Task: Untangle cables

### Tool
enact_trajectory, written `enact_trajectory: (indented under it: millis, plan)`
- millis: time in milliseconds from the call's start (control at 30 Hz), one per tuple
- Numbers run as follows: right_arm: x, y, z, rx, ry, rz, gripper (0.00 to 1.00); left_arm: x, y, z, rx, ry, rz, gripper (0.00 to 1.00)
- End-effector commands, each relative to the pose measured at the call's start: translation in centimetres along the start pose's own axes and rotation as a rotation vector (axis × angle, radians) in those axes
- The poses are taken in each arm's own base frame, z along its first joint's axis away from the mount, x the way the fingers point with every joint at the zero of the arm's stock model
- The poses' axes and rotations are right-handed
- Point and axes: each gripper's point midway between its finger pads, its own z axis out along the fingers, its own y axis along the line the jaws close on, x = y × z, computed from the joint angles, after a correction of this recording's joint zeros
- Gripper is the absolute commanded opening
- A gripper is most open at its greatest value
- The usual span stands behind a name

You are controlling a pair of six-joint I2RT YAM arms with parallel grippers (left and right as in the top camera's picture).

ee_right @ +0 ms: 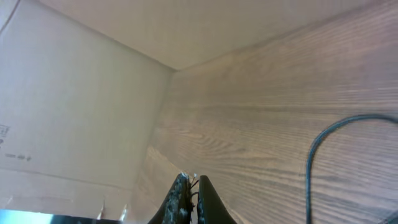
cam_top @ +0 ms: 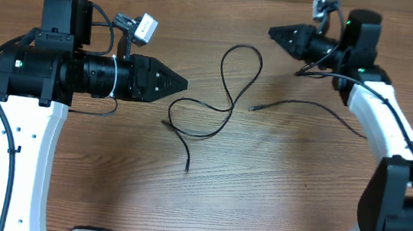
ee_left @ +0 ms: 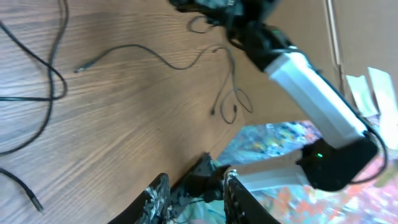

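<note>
From overhead, the wooden surface (cam_top: 275, 192) carries two thin black cables that lie apart from each other. The looped cable (cam_top: 232, 109) sits in the middle, between the two arms. It rises into a narrow loop, crosses itself, then sweeps round to a free end pointing toward the near edge. The straighter cable (cam_top: 300, 102) lies just to its right, its small plug end near the crossing but not touching it. Its other end runs off toward the right arm (cam_top: 390, 127). The left pincer (cam_top: 183, 84) lies level, pointing at the looped cable from the side and high above it. The right pincer (cam_top: 273, 32) hangs at the far side, well apart from both cables.

In the left wrist view, the left pincer (ee_left: 193, 199) stands a little spread, with nothing between its fingers. Beyond it on the surface (ee_left: 124, 137) are the looped cable (ee_left: 55, 93) at the left and the straighter cable (ee_left: 124, 48) across the middle. Another thin cord (ee_left: 231, 102) is curled near the surface's edge, beside the right arm (ee_left: 311, 106).

In the right wrist view, the right pincer (ee_right: 191, 185) is pressed together, and nothing is visible between its tips. A black cable (ee_right: 313, 149) curves over the surface (ee_right: 280, 81) to its right, clear of it, and which cable it is I cannot tell. Beige panels (ee_right: 74, 106) stand along the surface's left side.
</note>
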Motion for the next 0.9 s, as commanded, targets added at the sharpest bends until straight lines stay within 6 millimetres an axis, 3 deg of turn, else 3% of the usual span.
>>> enact_trajectory:
  millis: [0, 67, 100, 133, 267, 333, 467, 533, 633, 867]
  plan:
    - [-2.6, 4.3, -2.7, 0.031, -0.062, -0.234, 0.04, -0.6, 1.1, -0.2, -0.083, -0.023, 0.036, 0.29]
    - [-2.3, 3.7, -3.3, 0.108, -0.049, -0.248, 0.64, -0.6, 1.2, -0.2, -0.087, -0.024, 0.036, 0.29]
    - [-1.9, 3.0, -3.3, 0.148, -0.036, -0.238, 0.84, -0.6, 1.2, -0.2, -0.087, -0.025, 0.037, 0.29]
    - [-1.1, 2.0, -3.3, 0.200, -0.014, -0.218, 0.88, -0.6, 1.1, -0.2, -0.085, -0.025, 0.040, 0.29]
    - [2.1, -2.4, -3.4, 0.454, 0.081, -0.170, 0.95, -0.7, 1.1, -0.2, -0.084, -0.028, 0.040, 0.29]
    - [4.3, -3.3, -3.0, 0.526, 0.153, -0.169, 0.94, -0.7, 1.1, -0.2, -0.084, -0.027, 0.038, 0.28]
    - [8.4, -1.9, -1.2, 0.530, 0.275, -0.171, 0.94, -0.7, 1.1, -0.2, -0.084, -0.026, 0.038, 0.28]
    - [9.9, -0.7, 0.0, 0.512, 0.314, -0.187, 0.99, -0.6, 1.1, -0.2, -0.084, -0.025, 0.036, 0.28]
    - [11.3, 0.1, 1.2, 0.547, 0.317, -0.152, 1.00, -0.3, 1.2, -0.2, -0.086, -0.014, 0.019, 0.28]
    - [14.9, -1.0, 2.8, 0.619, 0.395, -0.083, 1.00, 0.3, 1.3, -0.2, -0.092, 0.004, -0.003, 0.28]
